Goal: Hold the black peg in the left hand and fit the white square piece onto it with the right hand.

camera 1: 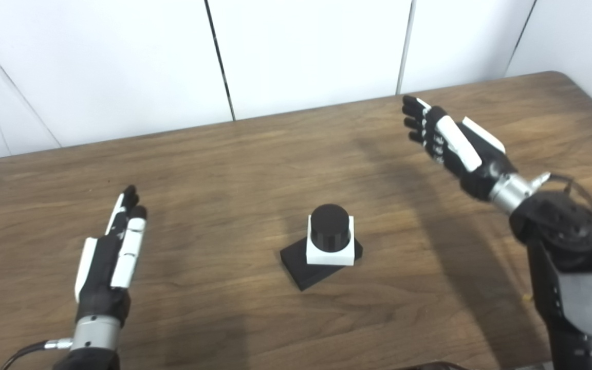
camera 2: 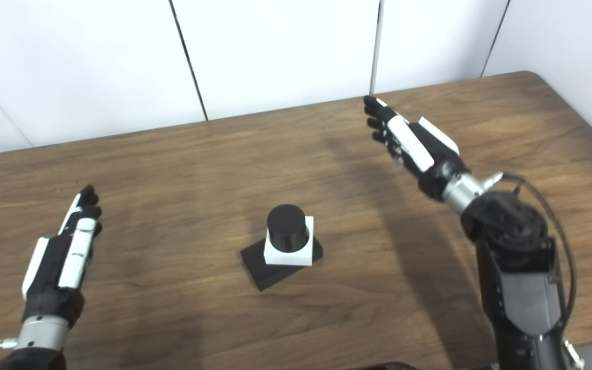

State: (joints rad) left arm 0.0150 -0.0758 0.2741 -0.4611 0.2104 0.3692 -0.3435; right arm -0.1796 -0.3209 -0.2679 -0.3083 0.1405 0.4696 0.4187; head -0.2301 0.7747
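Note:
The black peg [camera 1: 330,227] stands upright on its flat black base [camera 1: 303,269] in the middle of the table. The white square piece [camera 1: 330,251] sits around the peg, resting on the base. My left hand [camera 1: 115,252] hovers low at the left, well apart from the peg, fingers stretched out and holding nothing. My right hand [camera 1: 447,141] is raised at the far right, fingers extended and empty, a good way from the peg.
The wooden table [camera 1: 224,169] runs to a white panelled wall [camera 1: 296,51] at the back. Its rounded right corner [camera 1: 558,77] shows behind my right arm [camera 1: 568,257].

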